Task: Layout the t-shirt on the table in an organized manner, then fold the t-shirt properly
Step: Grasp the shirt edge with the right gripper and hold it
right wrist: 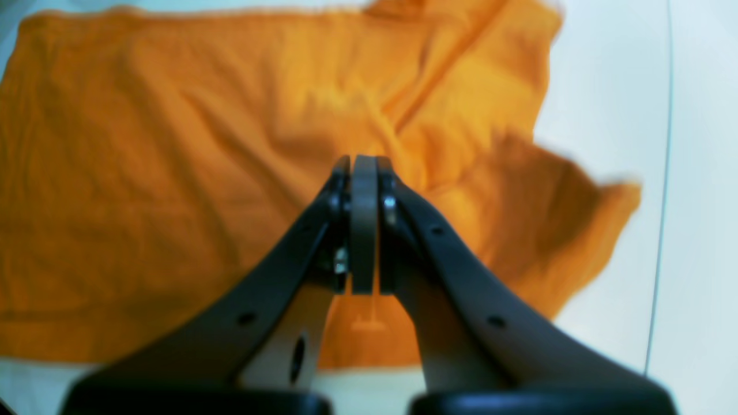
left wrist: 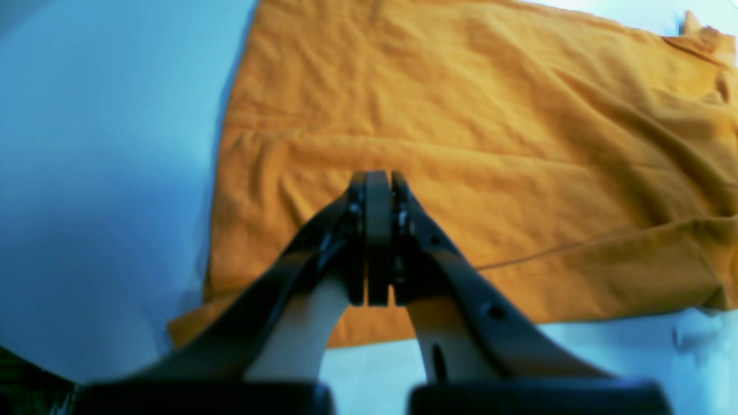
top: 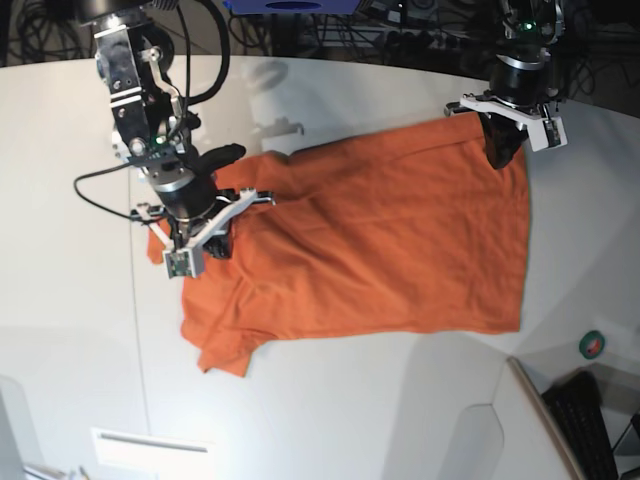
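- A black keyboard (top: pixel 590 425) and a small roll of tape (top: pixel 593 345) sit at the near right corner, off the white worktop (top: pixel 330 400).
- The worktop has a thin seam line (top: pixel 137 330) down its left part.
- The orange shirt (top: pixel 380 250) lies spread out in the middle of the worktop. It is mostly flat, with soft wrinkles.
- The near sleeve (top: pixel 222 350) sticks out at the shirt's near left corner, just right of the seam line.
- The shirt's hem edge (top: pixel 524 240) runs straight down the right side.
- The right claw (top: pixel 190 240) is over the left end of the shirt, at the neck and shoulder part.
- In the right wrist view, the right claw (right wrist: pixel 363 167) is clenched tight. No cloth shows between its tips. The shirt (right wrist: pixel 173 173) lies under it, with a sleeve (right wrist: pixel 565 230) bunched to the right.
- The left claw (top: pixel 498 150) is farther back, over the far right corner of the shirt.
- In the left wrist view, the left claw (left wrist: pixel 377 181) is clenched tight too, with nothing seen in it. The shirt (left wrist: pixel 461 115) lies below it, with a long fold across it.
- Black cables (top: pixel 420 25) lie past the far edge of the worktop.
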Robot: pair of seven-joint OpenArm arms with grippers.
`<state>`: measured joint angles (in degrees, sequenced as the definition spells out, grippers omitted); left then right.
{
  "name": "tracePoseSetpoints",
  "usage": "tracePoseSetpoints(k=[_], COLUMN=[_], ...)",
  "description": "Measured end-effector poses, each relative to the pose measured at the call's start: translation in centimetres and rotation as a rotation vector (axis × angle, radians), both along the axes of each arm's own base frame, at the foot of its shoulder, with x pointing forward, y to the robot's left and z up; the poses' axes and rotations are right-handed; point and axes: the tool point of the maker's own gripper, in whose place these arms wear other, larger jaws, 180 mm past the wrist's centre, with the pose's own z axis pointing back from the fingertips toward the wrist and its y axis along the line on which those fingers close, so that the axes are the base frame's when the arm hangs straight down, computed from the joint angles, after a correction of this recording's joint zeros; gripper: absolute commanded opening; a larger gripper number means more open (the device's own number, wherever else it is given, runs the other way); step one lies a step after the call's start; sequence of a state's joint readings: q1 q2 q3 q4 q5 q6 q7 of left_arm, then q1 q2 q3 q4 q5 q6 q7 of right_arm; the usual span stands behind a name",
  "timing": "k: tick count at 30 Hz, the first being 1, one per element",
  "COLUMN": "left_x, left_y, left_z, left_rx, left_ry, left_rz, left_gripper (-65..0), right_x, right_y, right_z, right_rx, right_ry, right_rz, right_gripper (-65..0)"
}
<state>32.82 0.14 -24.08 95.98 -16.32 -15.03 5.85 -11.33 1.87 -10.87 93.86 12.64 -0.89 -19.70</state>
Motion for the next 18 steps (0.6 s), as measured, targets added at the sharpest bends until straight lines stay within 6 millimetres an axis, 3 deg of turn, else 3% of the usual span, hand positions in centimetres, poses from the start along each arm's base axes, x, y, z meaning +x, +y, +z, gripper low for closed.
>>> tracePoseSetpoints(k=[5,18], left_x=[0.3,-0.2], left_y=[-1.0,0.2], left_z=[-0.1,0.1], left_rx=[-0.014,0.007], left_ry=[-0.002,0.005], left_rz=[-0.024,-0.009], left_gripper=[-65.0,-65.0], right_x=[0.0,-0.2], right_y=[-0.9,-0.7], right_z=[2.7,2.5], right_rx=[-0.012,-0.005], right_ry=[-0.082,-0.066], right_rz=[0.007,0.002], right_gripper=[-65.0,-65.0])
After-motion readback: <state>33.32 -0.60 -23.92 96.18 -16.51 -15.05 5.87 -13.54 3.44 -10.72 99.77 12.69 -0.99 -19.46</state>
